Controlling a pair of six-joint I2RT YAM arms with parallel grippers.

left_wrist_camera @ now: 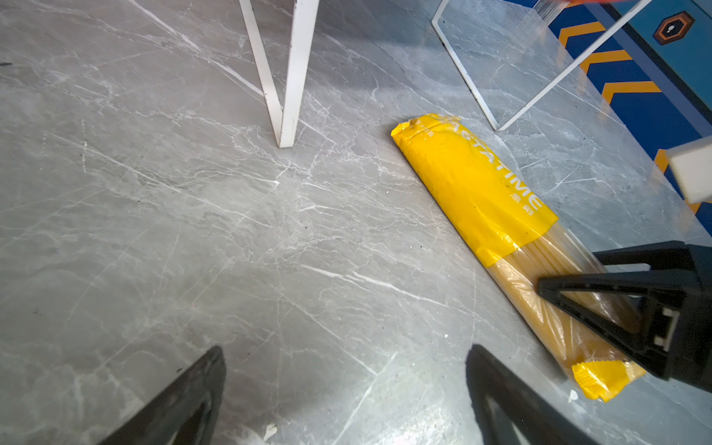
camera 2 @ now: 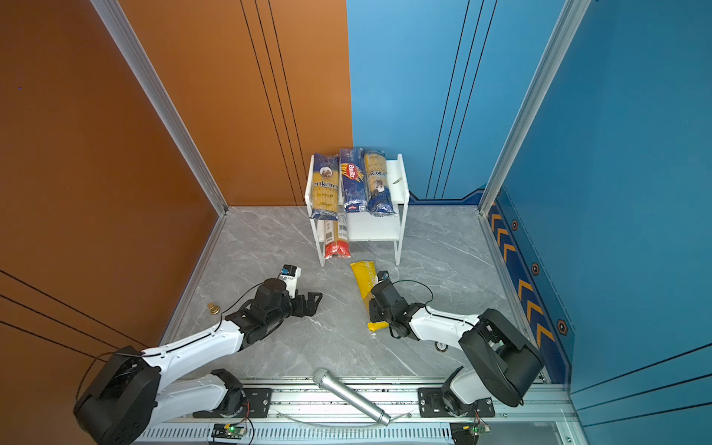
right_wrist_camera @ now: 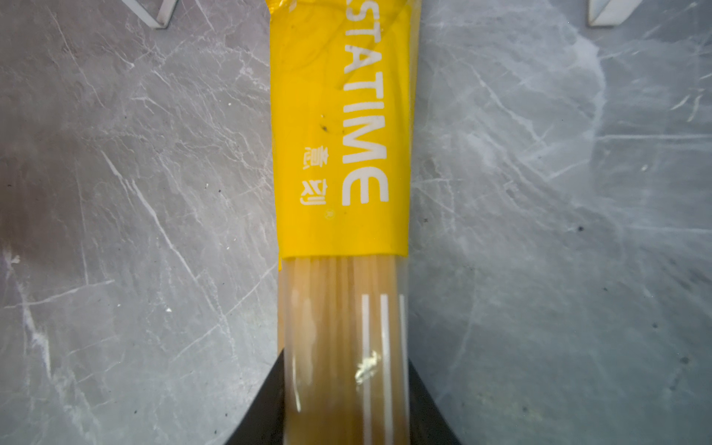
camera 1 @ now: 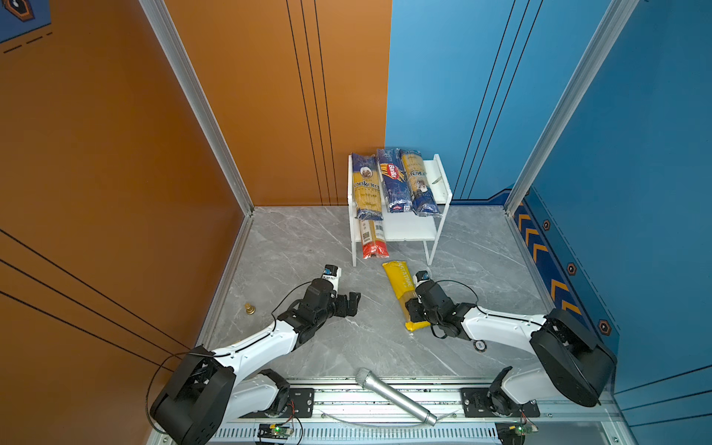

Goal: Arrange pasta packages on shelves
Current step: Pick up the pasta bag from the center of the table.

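Just in front of the shelves [camera 1: 350, 192], on the grey table [camera 1: 300, 246], the yellow bag [camera 1: 400, 283] lay flat and slightly askew, its printed end toward the front legs [camera 1: 432, 250]. Your right gripper [camera 1: 411, 310] had its jaws pressed against both long sides of the clear half, nearer the tail than the middle, and the bag rested on the table. Your left gripper [camera 1: 348, 302] hung with jaws apart and empty, off to the side.

Three bags [camera 1: 393, 179] filled most of the top board [camera 1: 439, 173]. The red-and-clear bag [camera 1: 371, 240] lay at the left of the lower board [camera 1: 408, 231], whose middle and right were free.

To lift well, you would have wanted a firm but gentle squeeze, since dry spaghetti snaps and the film slips. With the grip off-centre, the front would likely sag, so a slow, low lift with the nose tilted up made sense. Lining the bag up parallel to the red one before sliding it in would have kept it off the legs.
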